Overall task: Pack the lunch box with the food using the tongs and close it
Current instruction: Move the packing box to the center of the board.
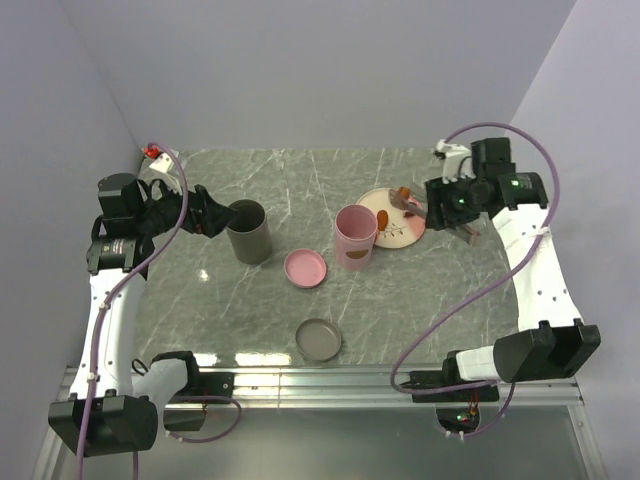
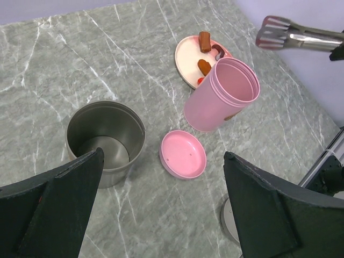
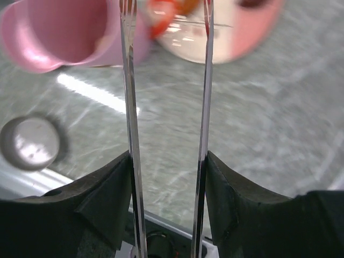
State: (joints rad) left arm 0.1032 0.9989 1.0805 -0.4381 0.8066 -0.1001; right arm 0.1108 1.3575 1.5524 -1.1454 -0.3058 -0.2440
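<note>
Several bits of food [image 2: 205, 66] lie on the plate [image 2: 185, 56] just beside the open lunch box [image 2: 217, 99]. The right gripper [image 3: 167, 158] clamps the tongs [image 3: 129, 107], arms apart, over the plate; the left gripper [image 2: 162, 158] gapes wide, empty.

The lunch box [image 1: 355, 238] stands left of the plate [image 1: 375, 203] (food [image 1: 382, 217] on it). Its lid [image 1: 305, 268] lies left, beside another canister [image 1: 249, 232].

Light: bright, even, from overhead; shadows short and soft.
Glare: white patches on the grey marbled stone worktop [image 1: 300, 180] near its near edge.
Blur: right wrist view smeared; pink cylindrical canister [image 3: 59, 32] and round pink plate [image 3: 252, 27] soft, thin grey metal tongs [image 3: 130, 107] sharp.
Left wrist view: crisp.
</note>
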